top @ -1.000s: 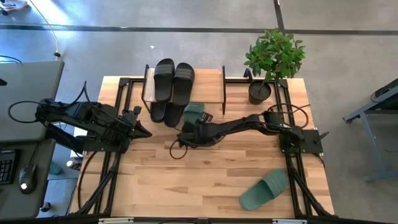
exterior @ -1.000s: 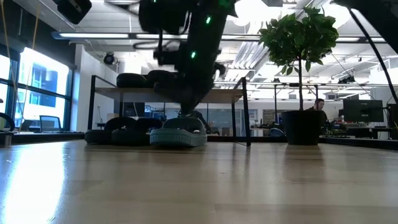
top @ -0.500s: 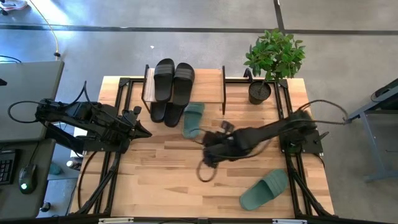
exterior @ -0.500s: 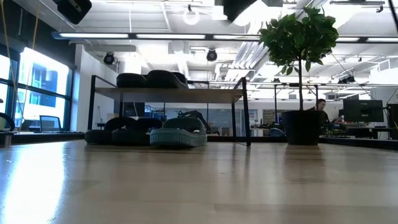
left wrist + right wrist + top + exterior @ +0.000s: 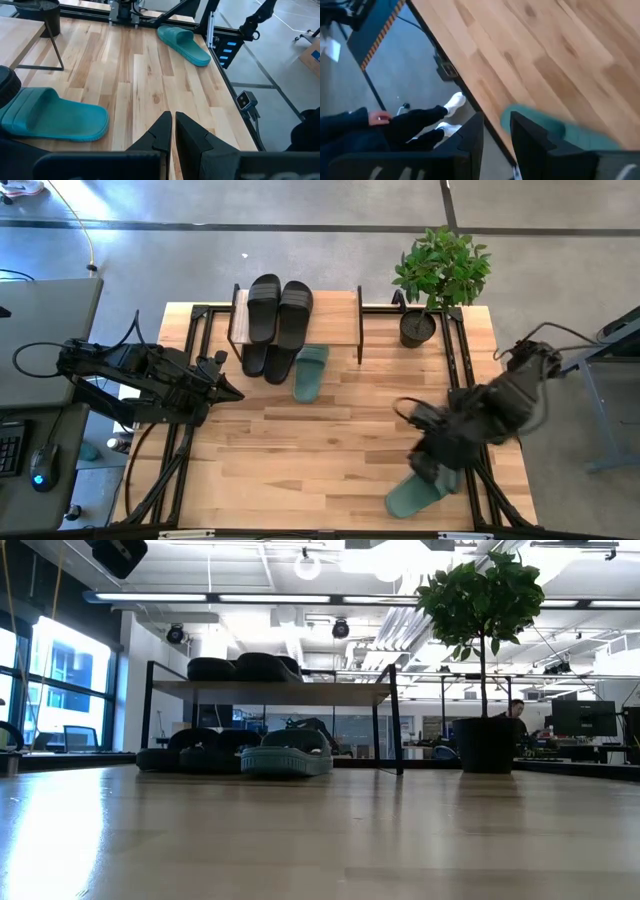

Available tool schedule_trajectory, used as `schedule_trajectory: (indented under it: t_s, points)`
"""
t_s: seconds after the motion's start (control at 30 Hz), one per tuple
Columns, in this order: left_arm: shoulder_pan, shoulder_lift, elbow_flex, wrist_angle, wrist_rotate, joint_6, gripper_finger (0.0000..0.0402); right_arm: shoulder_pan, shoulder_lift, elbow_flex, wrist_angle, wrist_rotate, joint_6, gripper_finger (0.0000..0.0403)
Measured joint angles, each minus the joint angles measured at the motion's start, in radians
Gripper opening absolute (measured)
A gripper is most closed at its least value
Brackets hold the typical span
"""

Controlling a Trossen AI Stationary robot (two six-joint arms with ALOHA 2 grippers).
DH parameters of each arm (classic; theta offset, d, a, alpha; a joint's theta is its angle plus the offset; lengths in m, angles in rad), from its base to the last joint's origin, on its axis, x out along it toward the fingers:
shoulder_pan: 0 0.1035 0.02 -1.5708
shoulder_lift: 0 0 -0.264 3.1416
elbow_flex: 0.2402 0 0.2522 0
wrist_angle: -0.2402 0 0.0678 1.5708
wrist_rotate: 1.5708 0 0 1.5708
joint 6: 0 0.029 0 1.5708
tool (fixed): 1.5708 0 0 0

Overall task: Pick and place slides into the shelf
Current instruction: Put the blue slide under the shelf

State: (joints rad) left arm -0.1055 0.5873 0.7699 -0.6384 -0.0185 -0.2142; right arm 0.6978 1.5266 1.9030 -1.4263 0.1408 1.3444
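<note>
Green sandal (image 5: 421,487): near table edge, under my right gripper (image 5: 432,463), fingers parted, empty.
Second green sandal (image 5: 310,372): beside shelf (image 5: 340,318).
Left gripper (image 5: 232,393): clenched, empty.

Grey concrete floor (image 5: 300,250) surrounds the table (a potted plant (image 5: 440,275) stands at one corner). Ceiling lights (image 5: 300,560) glow overhead; tall windows (image 5: 55,680) brighten one side.

The scene is bright and evenly lit from long ceiling lamps (image 5: 300,598), with daylight from a window (image 5: 45,680) beside them. The table (image 5: 320,840) shows soft glare in the low view and its near part is out of focus. Shadows are weak. The right wrist view is blurred by motion; the right arm (image 5: 480,420) is smeared from above.
</note>
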Motion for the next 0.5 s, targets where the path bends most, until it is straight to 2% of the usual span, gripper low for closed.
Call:
schedule_trajectory:
  t_s: [0.17, 0.33, 0.5]
  points:
    - [0.000, 0.000, 0.000, 0.000, 0.000, 0.000, 0.0012, 0.138, -0.002, 0.000, -0.145, 0.014, 0.221, 0.0087]
    - [0.000, 0.000, 0.000, 0.000, 0.000, 0.000, 0.0012, 0.208, 0.032, -0.048, -0.145, 0.022, 0.337, 0.0087]
    - [0.000, 0.000, 0.000, 0.000, 0.000, 0.000, 0.0012, 0.210, 0.103, -0.111, -0.144, -0.077, 0.409, 0.0087]
